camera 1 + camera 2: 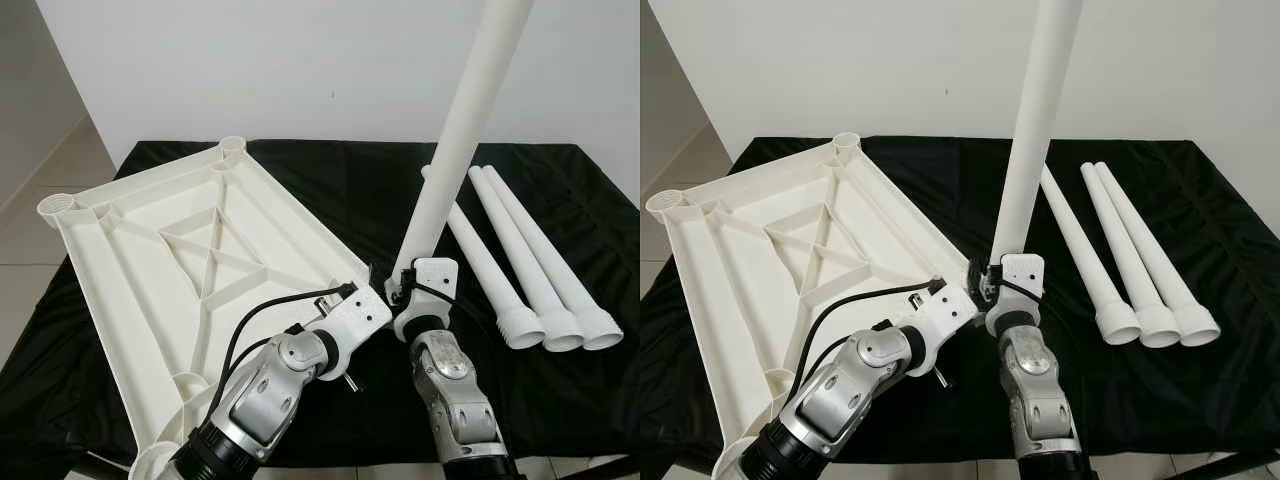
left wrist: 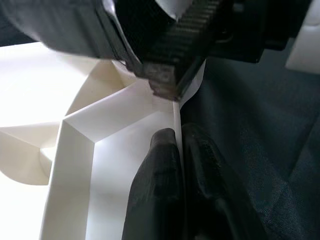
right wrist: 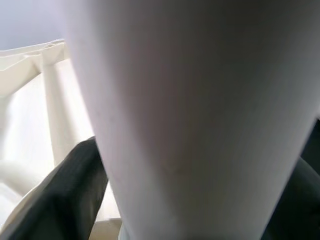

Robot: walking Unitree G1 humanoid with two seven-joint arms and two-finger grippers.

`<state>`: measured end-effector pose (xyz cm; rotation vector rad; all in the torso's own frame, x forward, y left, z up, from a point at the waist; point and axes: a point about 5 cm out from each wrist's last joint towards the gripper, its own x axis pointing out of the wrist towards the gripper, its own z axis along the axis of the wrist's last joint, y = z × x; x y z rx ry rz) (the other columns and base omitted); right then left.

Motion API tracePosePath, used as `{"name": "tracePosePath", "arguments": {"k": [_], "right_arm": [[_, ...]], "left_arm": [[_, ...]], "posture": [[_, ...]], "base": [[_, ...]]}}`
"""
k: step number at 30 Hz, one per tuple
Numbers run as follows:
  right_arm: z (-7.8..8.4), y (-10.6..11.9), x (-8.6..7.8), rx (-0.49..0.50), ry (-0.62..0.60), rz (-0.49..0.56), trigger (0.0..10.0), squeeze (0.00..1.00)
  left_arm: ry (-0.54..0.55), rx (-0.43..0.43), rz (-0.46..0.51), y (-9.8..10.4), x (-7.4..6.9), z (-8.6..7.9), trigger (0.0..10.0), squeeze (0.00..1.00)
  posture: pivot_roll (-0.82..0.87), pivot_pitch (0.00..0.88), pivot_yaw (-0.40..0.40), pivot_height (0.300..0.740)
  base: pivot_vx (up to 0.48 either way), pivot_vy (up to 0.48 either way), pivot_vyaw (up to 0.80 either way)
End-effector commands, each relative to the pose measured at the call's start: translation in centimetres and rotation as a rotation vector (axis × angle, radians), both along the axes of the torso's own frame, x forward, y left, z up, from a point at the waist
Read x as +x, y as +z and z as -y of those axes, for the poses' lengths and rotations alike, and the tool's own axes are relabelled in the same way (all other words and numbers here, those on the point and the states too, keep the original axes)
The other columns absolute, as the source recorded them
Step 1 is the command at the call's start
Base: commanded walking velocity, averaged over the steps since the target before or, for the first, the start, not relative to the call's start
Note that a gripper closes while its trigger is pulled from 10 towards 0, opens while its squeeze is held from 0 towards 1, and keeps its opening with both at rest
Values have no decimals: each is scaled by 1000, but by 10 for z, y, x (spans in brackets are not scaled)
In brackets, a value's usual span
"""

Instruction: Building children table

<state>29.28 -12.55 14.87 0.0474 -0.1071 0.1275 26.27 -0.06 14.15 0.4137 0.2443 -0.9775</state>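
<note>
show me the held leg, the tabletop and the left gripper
held leg (image 1: 455, 140), left eye view, mid shaft
tabletop (image 1: 285, 205), left eye view, right rim
left gripper (image 2: 177, 150), left wrist view, between fingertips on the rim

Head stereo pair looks forward and down from above both arms onto counter (image 1: 560, 400); both eyes share upturned tabletop (image 1: 150, 260) and loose legs (image 1: 1140, 250). Left wrist camera sits close along fingers (image 2: 155, 195) at tabletop rim. Right wrist camera pressed near upright leg (image 3: 190, 120).
</note>
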Motion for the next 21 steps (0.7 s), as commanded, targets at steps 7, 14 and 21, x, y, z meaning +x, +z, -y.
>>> {"name": "tracePosePath", "arguments": {"k": [7,14,21], "right_arm": [[5,4,-6,-2,182,21,10000,1000],[19,13,-9,-68,360,56,10000,0],[44,33,2,-158,509,103,10000,0]], "left_arm": [[-100,-25,-47,-5,-14,15,10000,0],[-101,-27,-46,-5,-14,16,10000,0],[-106,-28,-45,-4,-13,17,10000,0]], "posture": [[-117,102,31,740],[-120,101,31,740],[-124,95,34,740]], "base": [[0,0,0],[0,0,0],[0,0,0]]}}
